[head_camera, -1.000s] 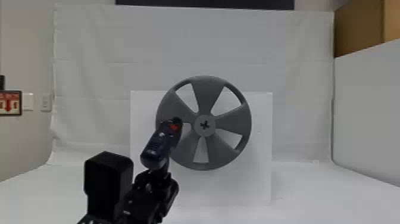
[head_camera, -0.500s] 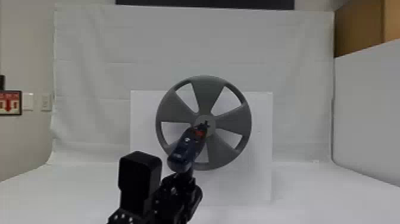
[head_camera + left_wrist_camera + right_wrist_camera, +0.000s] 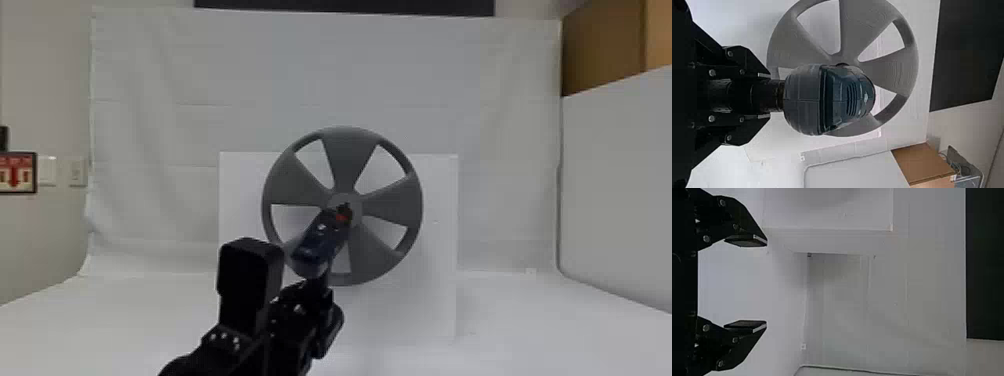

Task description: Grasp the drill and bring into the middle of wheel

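Across the hub (image 3: 356, 206) of the wheel (image 3: 345, 155) lies the front end of the drill (image 3: 320, 245), hiding the middle and part of the lower spokes in the head view. Whether the tip touches the hub, or stands a little short of it, I cannot tell. The drill slants, its rear end lower and toward the left, its red-marked nose up near the wheel's middle. Its handle runs down into the left gripper (image 3: 320, 287) and is mostly hidden there. From the left wrist view, the jaws pinch that handle from both sides, and the drill's rounded dark-blue back covers the hub and some of the spokes. The left arm (image 3: 295, 345) is cut off by the bottom edge, with a black block (image 3: 250, 285) upright on it.

The right gripper (image 3: 766, 284) has its jaws spread wide with bare space between them.

The wheel stands upright against a white board (image 3: 440, 300) on the white tabletop (image 3: 510, 330), and the drill and left gripper block part of both. A pale sheet (image 3: 150, 125) hangs behind. A white partition (image 3: 615, 175) stands at the right with a brown box (image 3: 600, 50) above it; a red-and-white sign (image 3: 17, 172), cut by the edge, is at the left beside two wall plates (image 3: 47, 171).
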